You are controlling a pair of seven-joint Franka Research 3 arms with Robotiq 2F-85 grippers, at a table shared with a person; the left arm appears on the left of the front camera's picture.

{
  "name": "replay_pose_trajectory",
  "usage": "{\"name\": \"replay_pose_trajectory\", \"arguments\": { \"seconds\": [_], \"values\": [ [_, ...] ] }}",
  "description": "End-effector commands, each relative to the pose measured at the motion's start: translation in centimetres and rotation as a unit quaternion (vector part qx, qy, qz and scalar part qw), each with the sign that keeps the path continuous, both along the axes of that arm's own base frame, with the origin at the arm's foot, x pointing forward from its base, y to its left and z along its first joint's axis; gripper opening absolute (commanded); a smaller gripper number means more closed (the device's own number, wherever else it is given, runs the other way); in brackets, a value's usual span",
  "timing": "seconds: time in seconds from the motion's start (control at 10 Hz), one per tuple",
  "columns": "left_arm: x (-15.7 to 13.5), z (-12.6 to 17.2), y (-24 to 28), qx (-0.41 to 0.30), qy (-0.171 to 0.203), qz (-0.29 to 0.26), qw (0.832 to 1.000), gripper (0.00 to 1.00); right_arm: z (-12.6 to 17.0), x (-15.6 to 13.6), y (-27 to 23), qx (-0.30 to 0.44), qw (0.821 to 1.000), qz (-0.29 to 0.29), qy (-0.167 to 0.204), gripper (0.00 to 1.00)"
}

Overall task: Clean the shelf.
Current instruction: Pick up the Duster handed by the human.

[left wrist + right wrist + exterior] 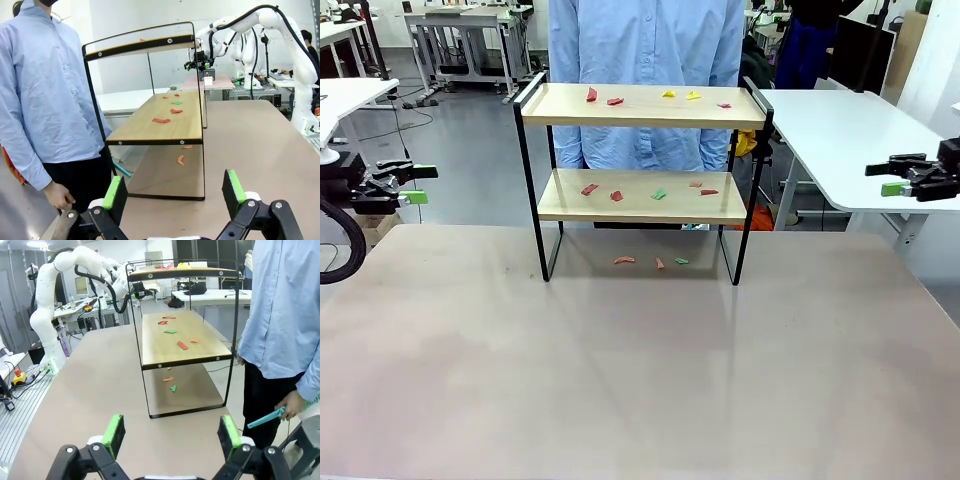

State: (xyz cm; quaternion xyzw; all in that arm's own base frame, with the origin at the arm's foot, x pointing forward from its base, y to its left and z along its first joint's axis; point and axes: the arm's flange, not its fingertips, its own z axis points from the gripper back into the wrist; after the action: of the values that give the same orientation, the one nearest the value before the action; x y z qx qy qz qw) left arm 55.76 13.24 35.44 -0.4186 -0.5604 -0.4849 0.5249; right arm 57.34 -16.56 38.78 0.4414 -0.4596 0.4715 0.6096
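1. Front view: the small two-tier shelf (640,108) of light wooden boards in a thin black metal frame stands at the middle of the desk's (640,380) far edge. A person (645,40) in a light blue shirt is just behind it. Small coloured scraps (614,101) of red, yellow and green litter both boards and the desk beneath. Our left hand (418,184) and right hand (886,176) hang off the desk's left and right edges, jaws spread, empty.
2. Left wrist view: our left hand gapes, nothing between its pads; scraps lie on the lower board.
3. Right wrist view: our right hand is likewise spread and empty. The person holds a teal stick-like tool (265,417). We judge that cleaning has not begun and every scrap remains.
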Motion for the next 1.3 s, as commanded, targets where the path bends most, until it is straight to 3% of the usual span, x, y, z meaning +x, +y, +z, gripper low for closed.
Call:
{"name": "replay_pose_trajectory", "arguments": {
  "seconds": [0.0,1.2],
  "values": [
    [-0.05,0.02,-0.07,0.000,-0.006,0.001,1.000,1.00,-0.02,-0.01,0.03,0.001,1.000,0.000,0.000,1.00],
    [-0.05,0.02,-0.07,0.000,-0.006,0.001,1.000,1.00,-0.02,-0.01,0.03,0.001,1.000,0.000,0.000,1.00]
  ]
}}
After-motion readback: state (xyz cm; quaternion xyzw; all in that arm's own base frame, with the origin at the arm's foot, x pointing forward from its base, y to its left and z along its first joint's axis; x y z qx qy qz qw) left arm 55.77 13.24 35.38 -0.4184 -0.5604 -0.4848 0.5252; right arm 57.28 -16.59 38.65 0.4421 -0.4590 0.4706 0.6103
